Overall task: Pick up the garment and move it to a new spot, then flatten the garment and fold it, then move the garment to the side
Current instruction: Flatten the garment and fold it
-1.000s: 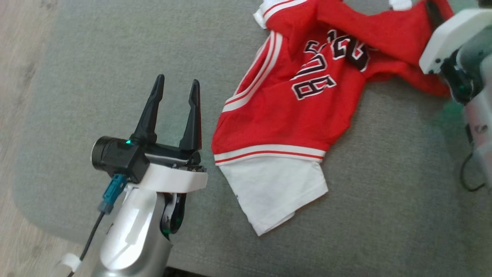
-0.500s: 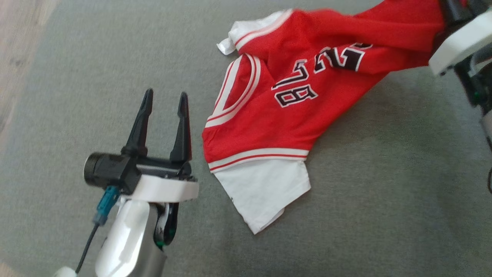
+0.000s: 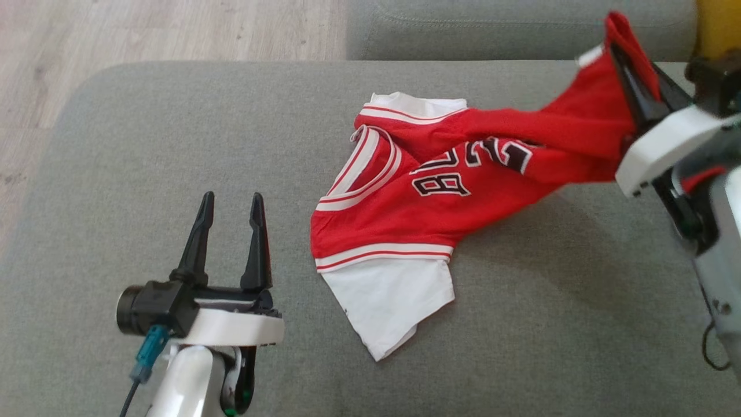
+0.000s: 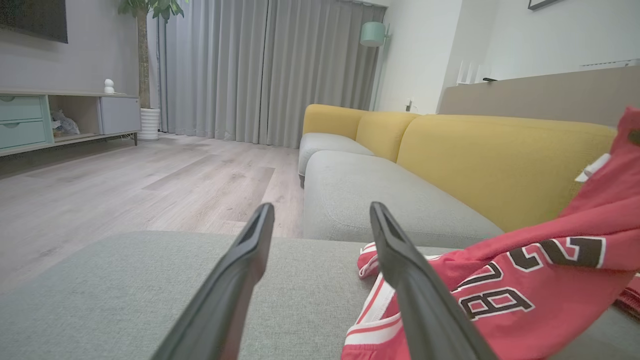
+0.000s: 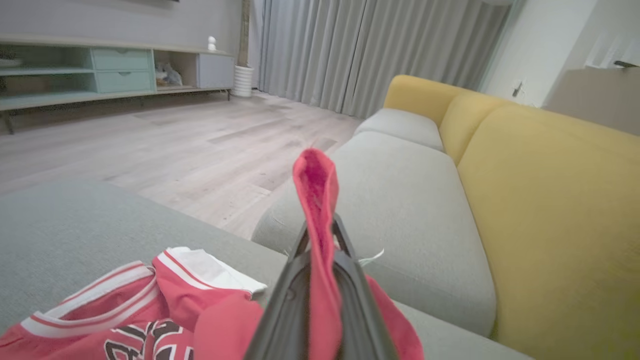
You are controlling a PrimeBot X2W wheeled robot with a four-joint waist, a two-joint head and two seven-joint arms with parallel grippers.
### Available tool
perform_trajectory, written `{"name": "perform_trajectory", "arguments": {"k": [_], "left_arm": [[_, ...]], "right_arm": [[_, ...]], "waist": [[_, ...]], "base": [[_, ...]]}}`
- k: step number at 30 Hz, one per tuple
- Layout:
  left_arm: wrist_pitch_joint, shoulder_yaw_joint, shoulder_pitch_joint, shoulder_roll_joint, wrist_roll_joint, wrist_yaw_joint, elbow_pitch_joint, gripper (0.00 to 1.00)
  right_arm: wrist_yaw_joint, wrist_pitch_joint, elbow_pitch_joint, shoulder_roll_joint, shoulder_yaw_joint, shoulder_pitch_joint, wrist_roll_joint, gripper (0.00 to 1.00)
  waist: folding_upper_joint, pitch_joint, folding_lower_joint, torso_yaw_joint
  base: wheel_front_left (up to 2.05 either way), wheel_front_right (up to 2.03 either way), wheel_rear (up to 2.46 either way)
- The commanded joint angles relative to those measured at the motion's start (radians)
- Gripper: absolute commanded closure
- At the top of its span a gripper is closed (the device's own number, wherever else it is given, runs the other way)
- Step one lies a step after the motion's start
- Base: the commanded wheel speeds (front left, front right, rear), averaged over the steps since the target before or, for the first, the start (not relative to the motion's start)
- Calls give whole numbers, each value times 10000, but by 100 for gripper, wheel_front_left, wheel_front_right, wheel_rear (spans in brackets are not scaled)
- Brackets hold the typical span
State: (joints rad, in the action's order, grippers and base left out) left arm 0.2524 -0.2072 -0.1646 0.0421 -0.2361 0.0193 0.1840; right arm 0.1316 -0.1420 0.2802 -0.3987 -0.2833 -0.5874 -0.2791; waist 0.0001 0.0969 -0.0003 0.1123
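Note:
A red jersey (image 3: 405,214) with white trim, black numbers and a white under-layer lies crumpled on the grey sofa cushion (image 3: 145,150). Its right part is pulled up off the cushion, pinched in my right gripper (image 3: 628,63) at the upper right, which is shut on a fold of red cloth (image 5: 320,210). My left gripper (image 3: 231,200) hovers open to the left of the jersey (image 4: 505,295), nothing between its fingers (image 4: 235,280).
The cushion's rounded left edge meets a wooden floor (image 3: 145,29). Behind lie another grey seat cushion (image 3: 521,23) and yellow sofa backs (image 4: 500,160). Bare cushion stretches left and in front of the jersey.
My right gripper has lifted and pulled the jersey's right side upward. The head camera has tilted, so the whole scene sits lower. The left gripper stays open.

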Motion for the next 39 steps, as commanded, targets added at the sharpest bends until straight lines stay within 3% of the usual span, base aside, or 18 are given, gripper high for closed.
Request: {"name": "perform_trajectory", "arguments": {"k": [1, 8, 15, 16, 23, 27, 33, 39], "left_arm": [[93, 373, -293, 82, 133, 32, -395, 0], [93, 155, -455, 82, 125, 111, -468, 0], [93, -86, -870, 82, 98, 152, -485, 0], [93, -162, -967, 82, 74, 149, -480, 0], [93, -364, -1225, 82, -51, 68, -459, 0], [93, -258, -1226, 82, -31, 19, -469, 0], [93, -52, -1135, 82, 29, 41, -501, 0], [93, 148, -988, 82, 169, 138, -491, 0]], "right_arm": [[-9, -109, -441, 33, 84, -131, 113, 100], [-9, -1045, -731, 557, 1330, 345, 776, 100], [-9, -1665, 1080, 1019, 2687, -988, 1037, 100], [-9, -1546, 1888, 1096, 3124, -1598, 1207, 0], [-9, -62, 4309, 1181, 4560, -3110, 2496, 0], [-9, 999, 4665, 1400, 4316, -3134, 2747, 0], [-9, 2204, 4223, 1783, 3840, -2398, 2286, 0], [-9, 3036, 2456, 2588, 3327, -395, 1529, 0]], "waist": [[-1, 21, 3, 14], [-1, 521, 3, 345], [-1, 1281, 3, 828], [-1, 1436, 3, 926], [-1, 1561, 3, 1084], [-1, 1391, 3, 858], [-1, 1075, 3, 363], [-1, 731, 3, -352]], "base": [[0, 0, 0], [0, 0, 0], [0, 0, 0], [0, 0, 0], [0, 0, 0], [0, 0, 0], [0, 0, 0], [0, 0, 0]]}}
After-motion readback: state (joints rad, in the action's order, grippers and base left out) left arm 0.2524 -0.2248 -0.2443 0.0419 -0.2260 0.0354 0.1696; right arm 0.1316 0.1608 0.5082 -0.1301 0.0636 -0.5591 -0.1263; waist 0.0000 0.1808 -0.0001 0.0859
